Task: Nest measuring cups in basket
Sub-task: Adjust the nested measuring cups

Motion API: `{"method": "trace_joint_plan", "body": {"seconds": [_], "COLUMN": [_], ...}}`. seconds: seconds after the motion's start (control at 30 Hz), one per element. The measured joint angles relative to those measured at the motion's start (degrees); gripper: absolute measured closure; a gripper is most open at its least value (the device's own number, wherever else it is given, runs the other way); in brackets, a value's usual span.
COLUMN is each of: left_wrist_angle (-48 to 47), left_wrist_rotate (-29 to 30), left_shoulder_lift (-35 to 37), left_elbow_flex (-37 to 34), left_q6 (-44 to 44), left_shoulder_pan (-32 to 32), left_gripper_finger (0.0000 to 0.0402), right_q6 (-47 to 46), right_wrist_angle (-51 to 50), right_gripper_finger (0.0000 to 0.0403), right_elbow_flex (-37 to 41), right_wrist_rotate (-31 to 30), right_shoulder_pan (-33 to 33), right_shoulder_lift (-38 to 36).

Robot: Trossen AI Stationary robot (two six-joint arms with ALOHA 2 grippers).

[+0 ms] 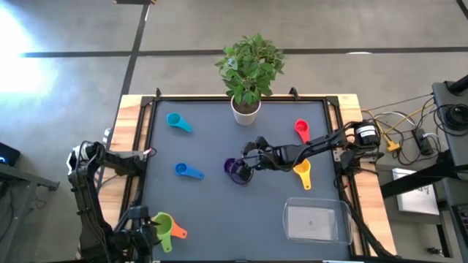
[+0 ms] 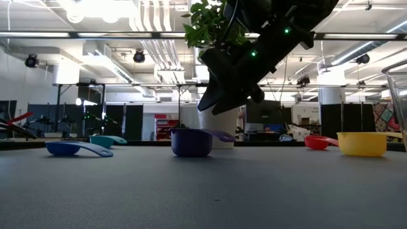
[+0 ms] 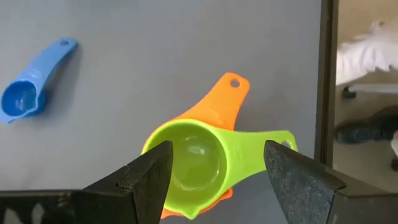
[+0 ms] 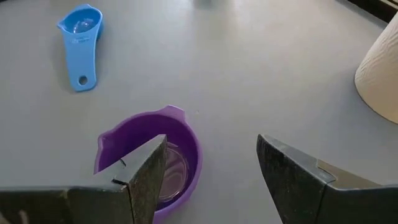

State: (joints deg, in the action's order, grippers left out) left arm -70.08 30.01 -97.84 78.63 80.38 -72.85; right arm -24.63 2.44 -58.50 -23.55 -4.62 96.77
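Note:
My right gripper (image 1: 248, 158) is open and hovers just above the purple cup (image 4: 149, 155), apart from it in the low view (image 2: 213, 105). One finger stands over the cup's bowl and the other beside it. My left gripper (image 3: 217, 174) is open near the table's near left corner, its fingers on either side of the green cup (image 3: 196, 158), which sits nested in the orange cup (image 3: 221, 99). The blue (image 1: 189, 171), teal (image 1: 178, 122), red (image 1: 301, 130) and yellow (image 1: 303, 173) cups lie apart on the table. The clear basket (image 1: 316, 221) sits near the right front corner.
A white pot with a green plant (image 1: 246, 108) stands at the middle of the far edge, just beyond the right gripper. Cables and gear lie off the table's right side (image 1: 409, 135). Bare table surface lies between the purple cup and the basket.

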Motion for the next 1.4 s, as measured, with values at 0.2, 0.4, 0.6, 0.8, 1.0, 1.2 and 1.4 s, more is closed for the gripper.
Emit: {"method": "trace_joint_plan", "body": {"seconds": [0.2,0.4,0.6,0.8,1.0,1.2,1.4], "left_wrist_angle": [1.0,3.6,7.7,10.1,10.0,7.7,-2.8], "left_wrist_rotate": [-5.3,-8.9,-11.6,-13.9,-10.8,-11.3,-13.2], "left_shoulder_lift": [0.0,0.0,0.0,0.0,-2.3,-9.7,-18.2], "left_elbow_flex": [0.0,0.0,0.0,3.1,11.4,20.1,33.0], "left_q6": [-2.1,-3.6,-3.2,-2.6,-5.4,-4.9,-3.4], "left_shoulder_pan": [0.5,0.6,1.1,3.0,3.7,3.4,2.8], "left_gripper_finger": [0.0167,0.0167,0.0167,0.017,0.017,0.017,0.0171], "right_q6": [1.7,3.8,11.1,17.7,19.3,19.7,20.5], "right_wrist_angle": [0.0,0.0,0.1,3.1,3.0,2.6,2.1], "right_gripper_finger": [0.0165,0.0165,0.0165,0.0165,0.0165,0.0165,0.0165], "right_elbow_flex": [-0.1,-2.5,-8.2,-13.2,-17.4,-21.1,-25.7], "right_wrist_rotate": [0.0,0.0,0.0,0.0,0.0,6.0,7.1], "right_shoulder_pan": [-0.1,-1.5,-6.2,-10.5,-12.2,-12.9,-14.0], "right_shoulder_lift": [-0.5,-0.8,-0.7,0.6,3.4,8.7,13.0]}}
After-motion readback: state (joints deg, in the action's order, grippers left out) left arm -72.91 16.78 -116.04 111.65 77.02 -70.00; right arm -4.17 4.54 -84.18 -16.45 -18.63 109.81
